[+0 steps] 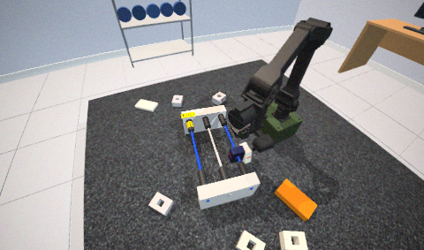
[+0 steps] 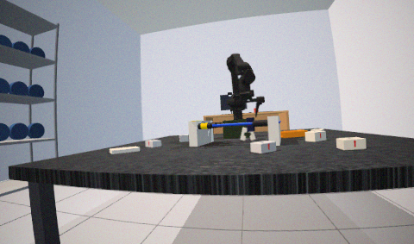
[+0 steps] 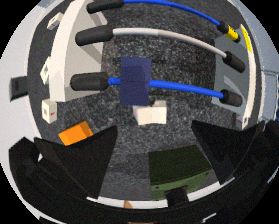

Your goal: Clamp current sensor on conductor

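I have the jaws (image 1: pixel 253 138) (image 2: pixel 251 109) spread almost as wide as they go, with nothing between them; they are over the robot's side of the conductor frame, near the task's thing. I take that to be the white open sensor (image 1: pixel 247 154) (image 2: pixel 243 136) (image 3: pixel 154 116), which stands on the worktop (image 1: pixel 128 162) (image 2: pixel 172 162) just beside the nearer blue conductor (image 1: pixel 228 136) (image 3: pixel 185 90); a navy block (image 1: pixel 236 154) (image 2: pixel 250 126) (image 3: pixel 135 79) sits on that same conductor, and I judge it to be a separate fitting.

As for progress, I count only the approach as under way; the pick-up, the turn to suit the arrow, the placing round the conductor, the squeeze to the latch and the release are all left to do.

The far blue conductor (image 1: pixel 196 150) (image 2: pixel 230 124) (image 3: pixel 175 7) has a yellow band at one end, with a yellow label (image 1: pixel 188 115) (image 3: pixel 246 39) on the end block there; its dark lettering is too small to read, so LOAD is my guess. The sensor shows a small red mark from above, but its direction escapes me; red arrows show on loose white blocks (image 2: pixel 351 143); I can read no brand anywhere.
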`<control>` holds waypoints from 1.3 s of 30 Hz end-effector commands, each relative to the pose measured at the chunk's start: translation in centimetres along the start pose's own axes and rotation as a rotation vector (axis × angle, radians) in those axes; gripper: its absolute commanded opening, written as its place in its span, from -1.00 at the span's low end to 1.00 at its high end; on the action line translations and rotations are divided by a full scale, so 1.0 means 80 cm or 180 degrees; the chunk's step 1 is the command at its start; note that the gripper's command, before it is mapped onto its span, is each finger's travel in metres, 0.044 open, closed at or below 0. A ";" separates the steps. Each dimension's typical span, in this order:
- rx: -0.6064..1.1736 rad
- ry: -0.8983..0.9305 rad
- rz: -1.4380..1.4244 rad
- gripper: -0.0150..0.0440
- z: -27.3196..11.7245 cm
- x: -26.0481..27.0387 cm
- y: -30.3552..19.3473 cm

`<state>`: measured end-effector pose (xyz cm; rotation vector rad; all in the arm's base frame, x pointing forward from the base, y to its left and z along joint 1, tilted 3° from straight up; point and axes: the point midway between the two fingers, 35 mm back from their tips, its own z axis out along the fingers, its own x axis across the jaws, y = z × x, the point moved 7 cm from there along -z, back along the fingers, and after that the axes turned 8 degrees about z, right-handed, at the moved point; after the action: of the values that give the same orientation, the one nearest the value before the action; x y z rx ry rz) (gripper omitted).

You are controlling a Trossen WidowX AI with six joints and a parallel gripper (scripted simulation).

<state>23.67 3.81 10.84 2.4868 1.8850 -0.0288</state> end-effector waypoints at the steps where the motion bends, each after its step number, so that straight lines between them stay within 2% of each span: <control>1: 0.0021 0.0000 0.0003 1.00 0.008 0.001 -0.002; 36: 0.0022 -0.0001 0.0003 1.00 0.074 0.001 -0.004; 39: -0.0003 0.0001 0.0001 0.73 0.069 0.001 -0.002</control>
<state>23.46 3.79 5.23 2.4873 1.8847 -0.0299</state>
